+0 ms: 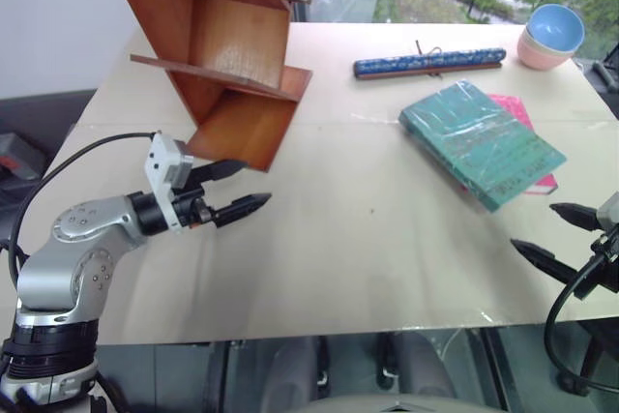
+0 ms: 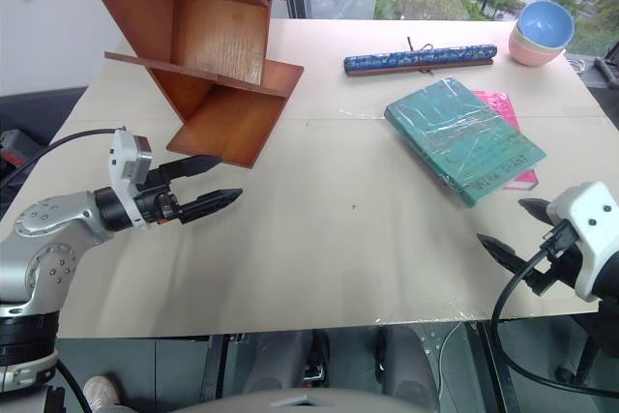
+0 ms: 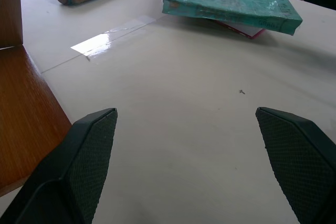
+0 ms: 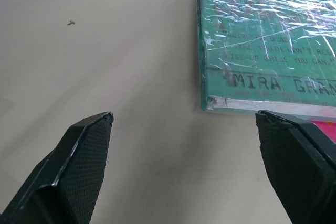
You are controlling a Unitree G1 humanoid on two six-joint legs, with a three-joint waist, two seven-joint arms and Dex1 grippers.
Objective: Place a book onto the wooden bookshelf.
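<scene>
Lying flat on the table (image 1: 319,268), one teal book (image 1: 481,140) covered one pink book (image 1: 517,113), well apart from one bookshelf (image 1: 224,55), near one scroll (image 1: 428,62) and two stacked bowls (image 1: 551,36), while two grippers, left (image 1: 235,191) and right (image 1: 561,235), hovered wide open, empty.

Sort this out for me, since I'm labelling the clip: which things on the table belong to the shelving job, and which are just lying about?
Part of the job:
- teal-green book, lying flat on the pink one
- wooden bookshelf
- left gripper, open and empty
- right gripper, open, near the book

Just lying about:
- pink book
- blue patterned scroll
- stacked bowls
</scene>
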